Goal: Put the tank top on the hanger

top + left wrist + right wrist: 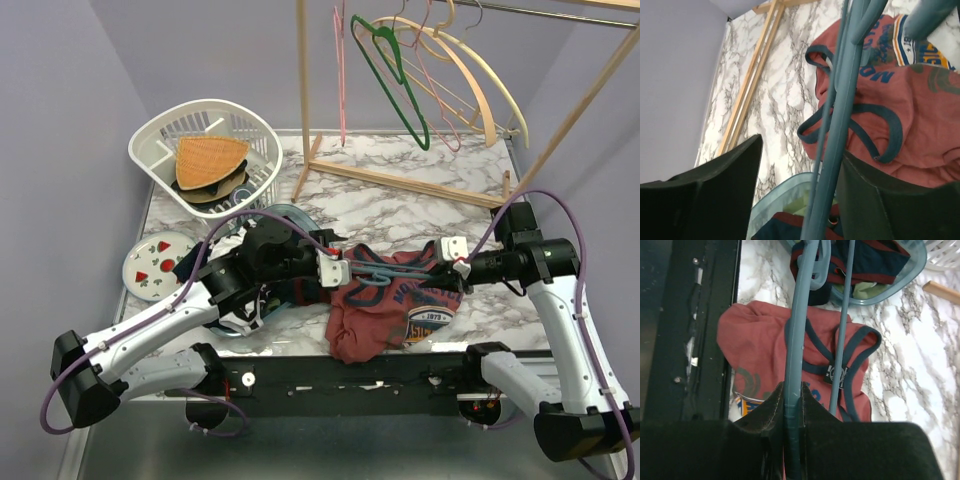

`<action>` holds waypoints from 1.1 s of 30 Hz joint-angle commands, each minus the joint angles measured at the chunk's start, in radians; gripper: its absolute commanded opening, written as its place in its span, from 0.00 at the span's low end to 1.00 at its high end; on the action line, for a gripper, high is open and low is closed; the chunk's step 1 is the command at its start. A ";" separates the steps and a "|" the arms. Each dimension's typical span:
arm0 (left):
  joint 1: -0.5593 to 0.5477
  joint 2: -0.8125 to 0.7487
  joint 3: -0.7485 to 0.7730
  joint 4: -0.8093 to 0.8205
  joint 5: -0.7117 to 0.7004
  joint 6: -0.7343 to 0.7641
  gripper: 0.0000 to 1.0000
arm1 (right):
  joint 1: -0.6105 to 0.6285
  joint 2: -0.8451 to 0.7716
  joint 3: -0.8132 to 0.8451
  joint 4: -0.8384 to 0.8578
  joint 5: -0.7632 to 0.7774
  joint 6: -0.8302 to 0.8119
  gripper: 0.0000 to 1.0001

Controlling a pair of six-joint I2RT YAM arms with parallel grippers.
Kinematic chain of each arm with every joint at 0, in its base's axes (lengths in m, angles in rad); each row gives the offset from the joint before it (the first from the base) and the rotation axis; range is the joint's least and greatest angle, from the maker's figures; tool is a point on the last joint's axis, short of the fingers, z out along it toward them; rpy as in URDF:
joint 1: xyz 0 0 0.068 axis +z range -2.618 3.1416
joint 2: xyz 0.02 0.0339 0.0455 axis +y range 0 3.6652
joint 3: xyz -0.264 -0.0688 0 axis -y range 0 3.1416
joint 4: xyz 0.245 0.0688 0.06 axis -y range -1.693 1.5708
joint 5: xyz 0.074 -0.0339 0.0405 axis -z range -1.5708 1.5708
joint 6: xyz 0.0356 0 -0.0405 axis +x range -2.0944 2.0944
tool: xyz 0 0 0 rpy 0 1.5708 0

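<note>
Blue hanger (385, 271) lengthwise L-R over tank top (385, 322), end in R gripper (455, 276)

We log a white basket (160, 150) and round plate (158, 264) at the marble table's (400, 215) left. A green hanger (423, 142) and cream hangers (486, 120) hang on a wooden rack (302, 90).

1. The white marble-patterned surface (400, 215) is carrying five things.
2. A white slatted basket (160, 150) is sitting at ten o'clock, near the far left corner.
3. A round plate (157, 265) with red shapes is lying at nine o'clock, by the left edge.
4. A translucent teal bin (890, 290) of clothes is standing just left of centre.
5. The tank top (385, 315) is lying crumpled at six o'clock.
6. A wooden rack's foot (400, 182) is resting across twelve to two o'clock.
</note>
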 commanded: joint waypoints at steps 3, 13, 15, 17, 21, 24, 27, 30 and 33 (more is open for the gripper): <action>0.001 0.014 -0.009 -0.037 0.034 0.005 0.42 | 0.036 0.015 0.001 -0.036 -0.046 0.107 0.03; -0.008 0.048 -0.004 -0.023 0.164 -0.116 0.00 | 0.056 0.053 -0.014 0.085 0.003 0.239 0.06; -0.007 0.068 0.017 -0.020 0.198 -0.189 0.00 | 0.067 0.063 0.004 0.095 0.022 0.271 0.28; -0.007 0.106 0.045 -0.018 0.215 -0.241 0.00 | 0.081 0.078 0.025 0.095 0.036 0.290 0.47; -0.008 0.172 0.094 -0.015 0.255 -0.390 0.00 | 0.153 0.139 0.096 0.090 0.088 0.326 0.61; -0.010 0.209 0.121 -0.012 0.269 -0.446 0.00 | 0.214 0.168 0.116 0.095 0.118 0.354 0.62; -0.010 0.227 0.134 -0.026 0.237 -0.469 0.00 | 0.242 0.195 0.134 0.086 0.118 0.360 0.61; -0.010 0.232 0.129 -0.017 0.226 -0.473 0.00 | 0.245 0.208 0.144 0.090 0.105 0.372 0.59; -0.011 0.238 0.131 -0.015 0.221 -0.481 0.00 | 0.245 0.219 0.154 0.098 0.108 0.395 0.49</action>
